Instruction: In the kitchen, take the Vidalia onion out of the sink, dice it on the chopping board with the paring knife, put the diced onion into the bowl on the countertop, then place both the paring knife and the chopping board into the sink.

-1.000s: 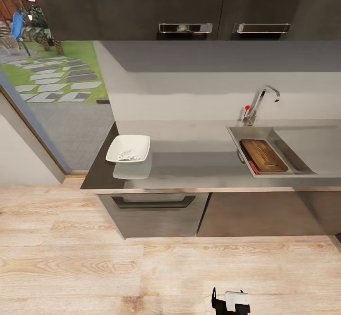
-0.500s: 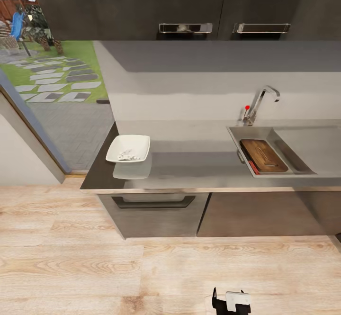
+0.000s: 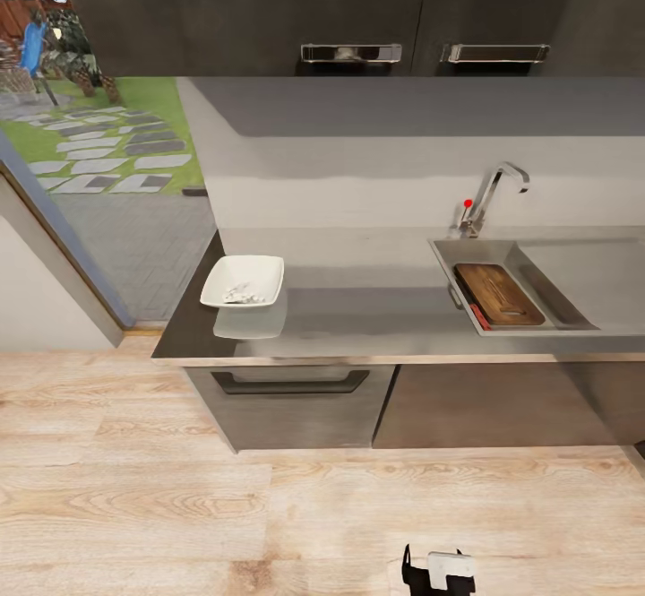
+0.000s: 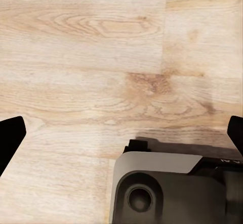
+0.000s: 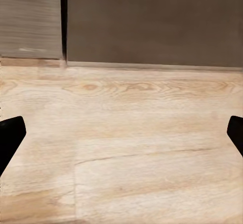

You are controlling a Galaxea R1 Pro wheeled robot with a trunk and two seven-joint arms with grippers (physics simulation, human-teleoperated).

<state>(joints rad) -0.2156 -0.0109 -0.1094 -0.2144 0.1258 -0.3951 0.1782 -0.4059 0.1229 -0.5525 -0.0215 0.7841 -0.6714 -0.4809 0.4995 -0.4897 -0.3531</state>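
— Nothing has moved since the earlier frames: the head view is the same and every item lies where it did.

— Walk me across, left to right.

— At the left end of the countertop (image 3: 358, 309) stands the bowl (image 3: 243, 280), with tiny pale bits inside, which I take for the diced onion (image 3: 240, 293). Well to the right is the sink (image 3: 448, 260), its tap (image 3: 491, 194) at the far edge. The chopping board (image 3: 498, 294) lies flat in the basin, and a red strip just beside its near-left edge looks like the paring knife (image 3: 478, 315).

— Why placed so?

— I'd judge the task finished: onion in the bowl, board and knife in the sink, as asked. The robot stands back, over the wooden floor (image 3: 179, 506).

— And the fingers?

— The left gripper (image 4: 121, 135) is spread wide, its dark fingertips (image 4: 10, 138) at opposite edges of the left wrist view, with only floor and part of the robot's base (image 4: 167, 188) between. The right gripper (image 5: 121, 135) is spread as wide, holding nothing, facing floor and cabinet fronts (image 5: 152, 21).
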